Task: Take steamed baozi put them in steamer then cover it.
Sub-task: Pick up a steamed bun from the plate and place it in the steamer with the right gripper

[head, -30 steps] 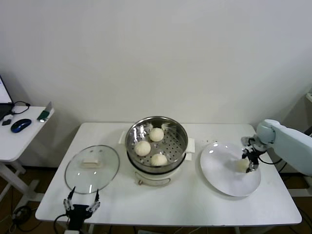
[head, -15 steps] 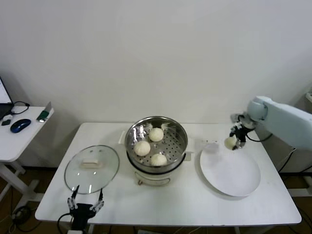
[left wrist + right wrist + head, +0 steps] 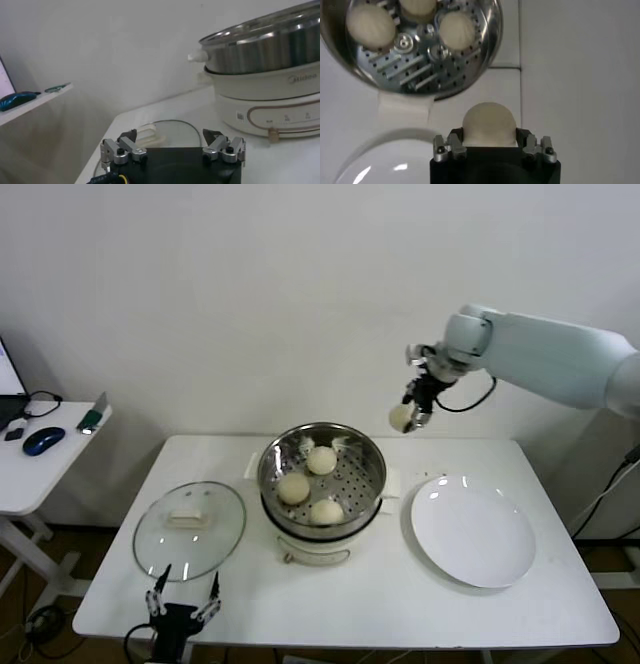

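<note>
My right gripper [image 3: 410,412] is shut on a cream-white baozi [image 3: 401,418] and holds it high in the air, above and to the right of the steamer [image 3: 321,480]. In the right wrist view the baozi [image 3: 489,124] sits between the jaws. Three baozi [image 3: 321,460] lie on the perforated tray of the steel pot. The glass cover [image 3: 189,529] with its cream handle lies flat on the table left of the steamer. My left gripper [image 3: 183,604] is open and empty, low at the table's front edge near the cover [image 3: 167,131].
A flat white plate [image 3: 472,530] lies bare to the right of the steamer. A side table [image 3: 40,454] with a mouse stands at the far left. A white wall is close behind the table.
My right gripper has lifted the baozi off the white plate and carried it up and to the left toward the steamer. The left arm has hardly moved.
</note>
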Robot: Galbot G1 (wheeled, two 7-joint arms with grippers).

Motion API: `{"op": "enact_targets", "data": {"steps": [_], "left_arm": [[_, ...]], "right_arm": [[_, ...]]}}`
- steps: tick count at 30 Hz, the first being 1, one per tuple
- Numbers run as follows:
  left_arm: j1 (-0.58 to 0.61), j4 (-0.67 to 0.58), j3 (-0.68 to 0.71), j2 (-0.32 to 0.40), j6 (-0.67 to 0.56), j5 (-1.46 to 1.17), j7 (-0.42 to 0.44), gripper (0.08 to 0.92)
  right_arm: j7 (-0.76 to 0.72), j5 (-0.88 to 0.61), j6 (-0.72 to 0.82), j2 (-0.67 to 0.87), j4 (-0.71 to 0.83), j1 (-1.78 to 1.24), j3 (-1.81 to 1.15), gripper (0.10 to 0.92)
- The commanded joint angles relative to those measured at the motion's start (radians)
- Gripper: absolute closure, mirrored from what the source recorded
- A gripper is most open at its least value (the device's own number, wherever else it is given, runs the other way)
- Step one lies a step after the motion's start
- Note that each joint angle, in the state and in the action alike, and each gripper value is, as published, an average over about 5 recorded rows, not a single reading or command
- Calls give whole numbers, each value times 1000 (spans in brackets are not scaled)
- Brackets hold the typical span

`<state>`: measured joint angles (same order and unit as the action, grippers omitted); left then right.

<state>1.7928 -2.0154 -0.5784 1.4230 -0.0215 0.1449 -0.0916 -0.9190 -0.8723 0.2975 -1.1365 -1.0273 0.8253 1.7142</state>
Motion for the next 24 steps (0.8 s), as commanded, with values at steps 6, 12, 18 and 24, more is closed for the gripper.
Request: {"op": "enact_targets", "data": {"steps": [6,12,18,24], "left_arm": [[16,-4,0,-16,-13,-22,0,177],[12,-9,-1,-17,-10,-23,1,177],[13,-3,-2,-17,-11,-23,1,177],[9,4,-5,-17,-11,-24,1,177]], "right_arm": [[141,-217,105,-155,-184,66,118,355],[162,-196,115,-174,-192,8,125,355],[158,-153,111,-186,-176,-49,134,355],[145,-110,103,-188,-156,-84,142,352]]}}
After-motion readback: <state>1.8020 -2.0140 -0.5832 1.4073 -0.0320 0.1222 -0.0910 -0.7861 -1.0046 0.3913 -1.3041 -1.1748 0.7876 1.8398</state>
